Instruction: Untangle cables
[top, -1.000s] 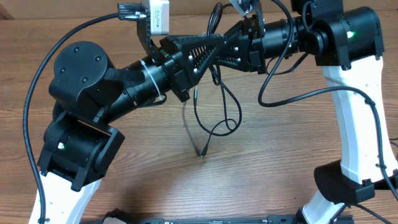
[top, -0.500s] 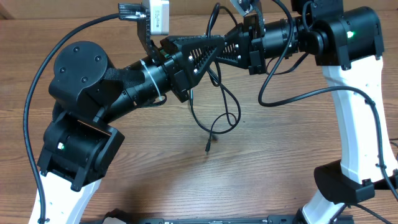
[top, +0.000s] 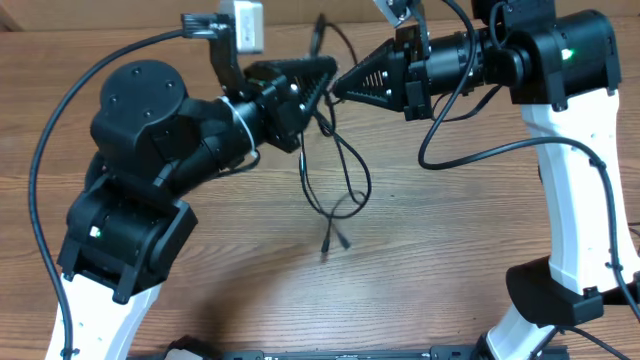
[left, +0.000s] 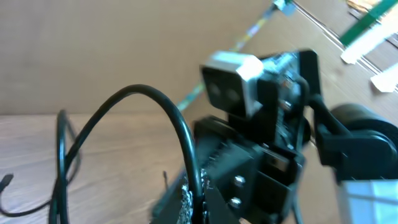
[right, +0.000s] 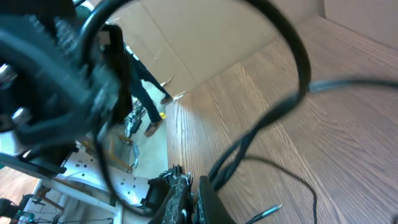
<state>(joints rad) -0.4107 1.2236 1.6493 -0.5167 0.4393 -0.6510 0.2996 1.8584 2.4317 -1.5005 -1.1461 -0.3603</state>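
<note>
Thin black cables hang in a tangle between my two grippers, high above the wooden table. Loops droop to plug tips near the table. My left gripper is shut on a cable; in the left wrist view the cable arcs down into the jaws. My right gripper faces it tip to tip and is shut on a cable. In the right wrist view strands run from the jaws, with one plug tip below.
Thick black robot cables curve beside each arm: one at the left and one at the right. The right arm's white base stands at the right. The left arm's body fills the left side.
My left gripper has pulled back to the left, so the grippers that overlapped now meet tip to tip. The upper cable loop shifted left and the hanging loops swung slightly.
</note>
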